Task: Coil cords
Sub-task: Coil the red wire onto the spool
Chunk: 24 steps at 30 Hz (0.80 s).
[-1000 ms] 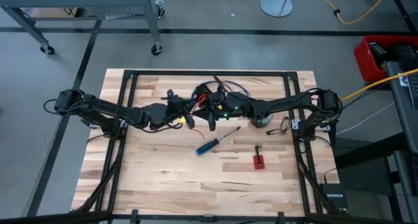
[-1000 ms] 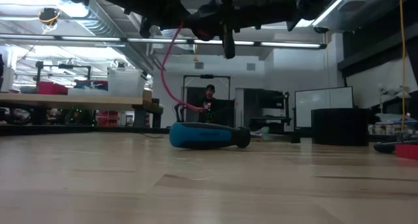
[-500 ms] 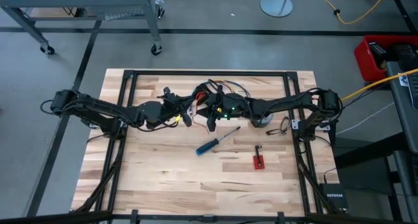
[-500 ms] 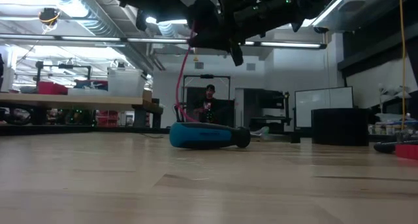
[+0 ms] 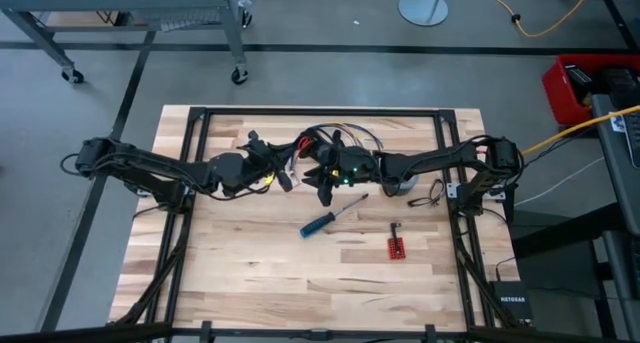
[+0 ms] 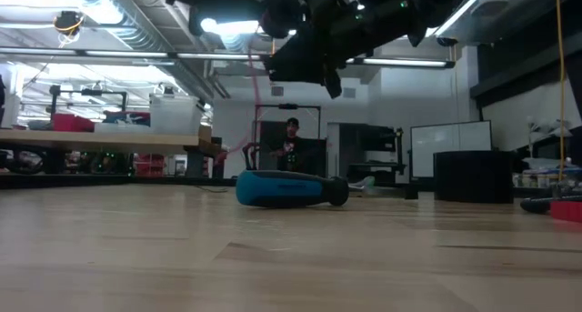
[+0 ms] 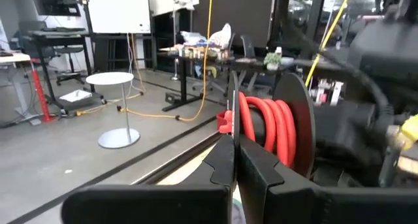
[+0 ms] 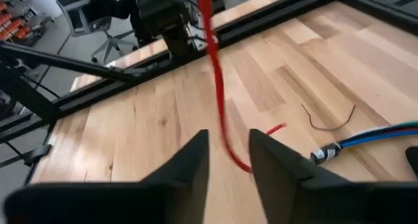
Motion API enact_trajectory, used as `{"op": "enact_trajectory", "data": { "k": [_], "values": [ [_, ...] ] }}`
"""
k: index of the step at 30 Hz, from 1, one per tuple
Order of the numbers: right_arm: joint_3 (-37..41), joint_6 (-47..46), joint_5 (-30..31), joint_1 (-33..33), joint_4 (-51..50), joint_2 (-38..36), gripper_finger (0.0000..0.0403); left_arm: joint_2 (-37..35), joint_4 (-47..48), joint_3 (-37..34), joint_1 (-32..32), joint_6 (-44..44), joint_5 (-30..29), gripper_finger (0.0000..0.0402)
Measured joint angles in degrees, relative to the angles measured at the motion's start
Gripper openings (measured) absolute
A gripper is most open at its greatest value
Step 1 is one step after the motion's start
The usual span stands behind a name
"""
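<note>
**Both arms meet over the table's far half, red cord between them**

The table (image 5: 250, 273) is light wood in a dark frame. Both arms reach inward from its sides and meet above the far middle.

The left gripper (image 7: 234, 160) has its fingers pressed together. A thin black disc edge runs up from between their tips; whether they clamp it cannot be told. Just behind is a spool (image 7: 292, 123) wound with red cord (image 7: 266, 127).

The right gripper (image 8: 228, 160) points down at the table with its fingers parted by a narrow gap. A loose red strand (image 8: 216, 87) hangs through that gap; contact with either finger cannot be made out.

A blue-handled screwdriver (image 5: 325, 219) lies on the table nearer than the grippers. A small red part (image 5: 397, 247) lies beside it, apart.

In the high view the grippers are close together among wires, but the right one's parted fingertips show against the table.
</note>
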<state>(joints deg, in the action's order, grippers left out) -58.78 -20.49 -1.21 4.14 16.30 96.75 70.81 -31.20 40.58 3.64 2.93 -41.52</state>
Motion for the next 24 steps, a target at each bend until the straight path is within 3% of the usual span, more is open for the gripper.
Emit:
{"op": "enact_trajectory", "data": {
  "k": [6,15,24],
  "values": [
    [0.0,0.0,0.0,0.0,-1.2,0.0,0.0171,-2.7,0.4,0.0,0.0,-1.9,-1.0,0.0],
    [0.0,0.0,0.0,0.0,-1.2,0.0,0.0182,-6.5,0.7,0.0,0.0,-5.2,-1.2,0.0],
    [0.0,-0.2,-10.9,0.0,-0.1,0.0,0.0182,-7.1,0.7,0.0,0.0,-7.7,-1.2,0.0]
  ]
}}
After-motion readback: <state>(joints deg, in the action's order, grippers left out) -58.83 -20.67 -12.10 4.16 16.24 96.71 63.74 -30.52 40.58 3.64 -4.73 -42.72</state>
